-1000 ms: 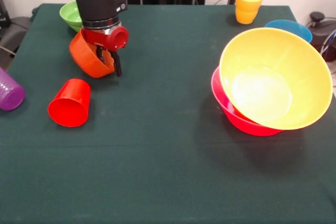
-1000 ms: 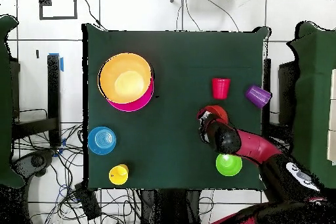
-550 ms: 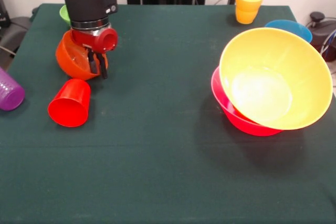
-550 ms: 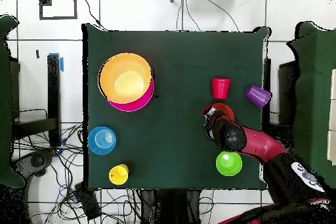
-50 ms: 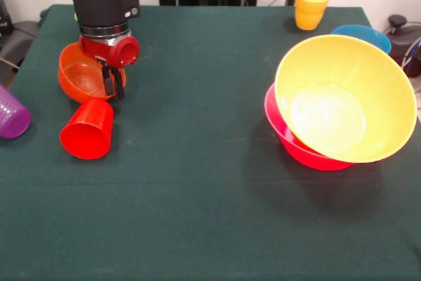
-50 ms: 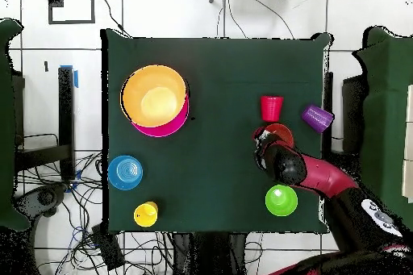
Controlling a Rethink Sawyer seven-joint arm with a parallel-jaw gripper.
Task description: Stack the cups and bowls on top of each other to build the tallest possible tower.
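— On the green table (image 5: 210,215), where does the gripper (image 5: 112,84) sit?

— Over at the front view's left, on the rim of the small orange bowl (image 5: 79,78). Its two dark fingers (image 5: 107,81) are drawn close together at the bowl's right edge, pinching the wall between them as far as I can see. The bowl sits tilted, mouth leaning towards the camera.

— And from overhead?

— The arm (image 6: 323,181) reaches in from the lower right, and the orange bowl (image 6: 280,135) shows just past its tip.

— What lies near it?

— The red cup (image 5: 87,129) lies on its side just in front of the bowl, touching or nearly touching it, mouth towards the camera. The purple cup (image 5: 12,114) lies tipped over at the left edge, well apart from the red one.

— The tower?

— On the other side of the table. The large yellow-orange bowl (image 5: 345,99) sits tilted inside the large pink bowl (image 5: 289,137), mouth leaning towards the camera. Only those two are nested.

— The rest?

— The small blue bowl (image 5: 362,33) stands just behind the big pair, partly hidden by the yellow rim. The yellow cup (image 5: 311,6) stands upright at the far edge; it looks like one cup set upon another, but I cannot tell. The green bowl (image 6: 281,201) is hidden by the arm in the front view; overhead it sits alone, mouth up, near the table's lower edge, beside the arm.
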